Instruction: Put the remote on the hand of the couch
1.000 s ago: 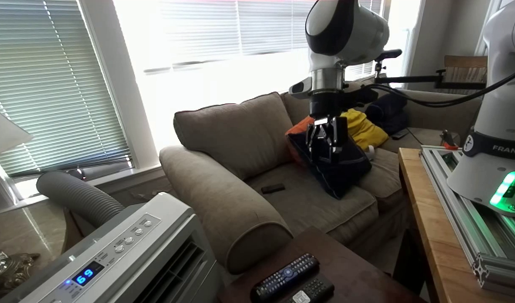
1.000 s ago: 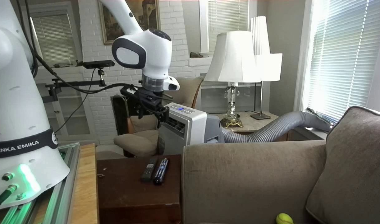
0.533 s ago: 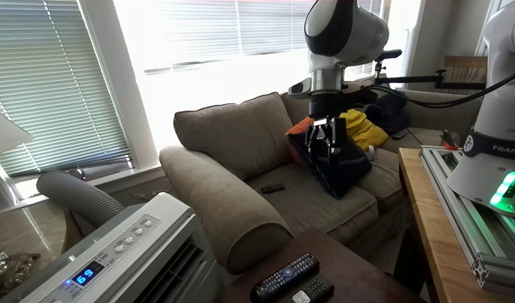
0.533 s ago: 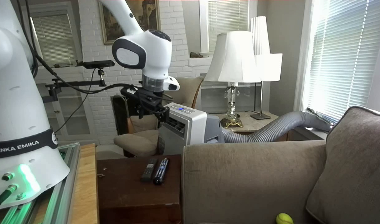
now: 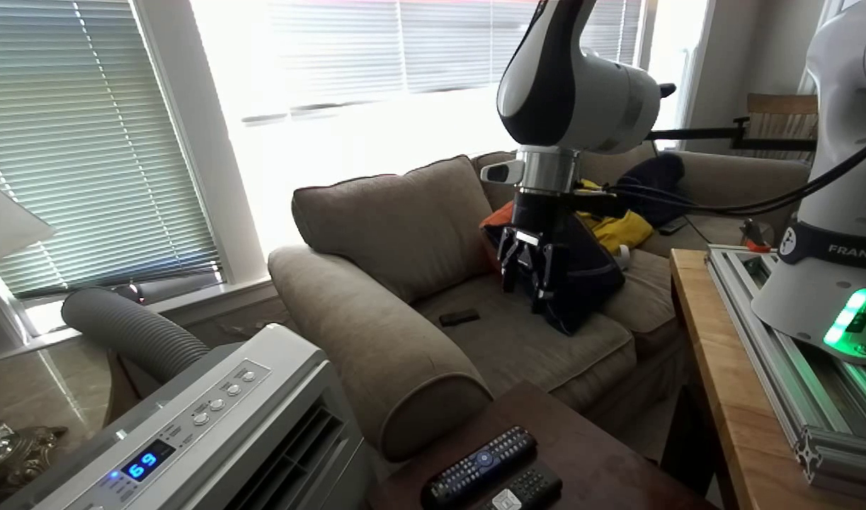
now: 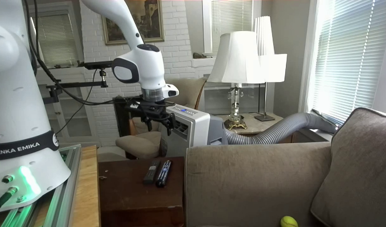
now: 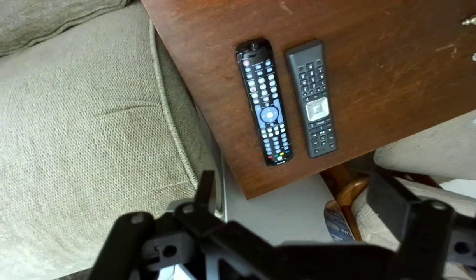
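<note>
The remote is slim and black with rows of pale buttons; it lies on the brown side table in both exterior views and in the wrist view. The hand of the couch, a thick rolled taupe armrest, stands beside that table in both exterior views and at the left of the wrist view. My gripper is open with nothing between its fingers. It hangs well above the side table, also in the wrist view. The remote lies ahead of the fingertips there.
A dark grey remote lies close beside the black one on the side table. A short dark remote lies on the couch seat. A portable air conditioner stands behind the table. A wooden bench carries the arm.
The arm has come down and shifted slightly in the last half second, lowering the gripper. The gripper stays open. The remotes and couch have not moved.
</note>
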You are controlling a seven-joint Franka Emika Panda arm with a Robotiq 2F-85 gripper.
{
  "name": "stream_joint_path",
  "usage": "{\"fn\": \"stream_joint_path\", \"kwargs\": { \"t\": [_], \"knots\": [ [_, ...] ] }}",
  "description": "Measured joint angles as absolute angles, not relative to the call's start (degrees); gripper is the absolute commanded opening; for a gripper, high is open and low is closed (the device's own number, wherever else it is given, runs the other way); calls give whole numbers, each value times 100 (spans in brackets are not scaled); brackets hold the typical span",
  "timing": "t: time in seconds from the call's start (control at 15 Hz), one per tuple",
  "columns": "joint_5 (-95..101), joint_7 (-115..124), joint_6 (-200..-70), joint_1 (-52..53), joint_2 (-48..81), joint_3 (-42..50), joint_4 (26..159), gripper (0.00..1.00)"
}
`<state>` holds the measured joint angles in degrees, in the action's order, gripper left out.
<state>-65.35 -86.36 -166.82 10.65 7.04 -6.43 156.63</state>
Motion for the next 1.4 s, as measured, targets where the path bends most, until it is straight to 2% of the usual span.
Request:
{"fn": "stream_joint_path", "kwargs": {
  "t": [0.4,0.93,1.4],
  "knots": [
    [-8109,-10418,-17521,1272,2049,-1498,14635,100],
    [-8474,-11472,-18378,1286,4362,-1618,12870,100],
    [-8826,-11964,-18779,1286,5500,-1899,11448,100]
  ]
}}
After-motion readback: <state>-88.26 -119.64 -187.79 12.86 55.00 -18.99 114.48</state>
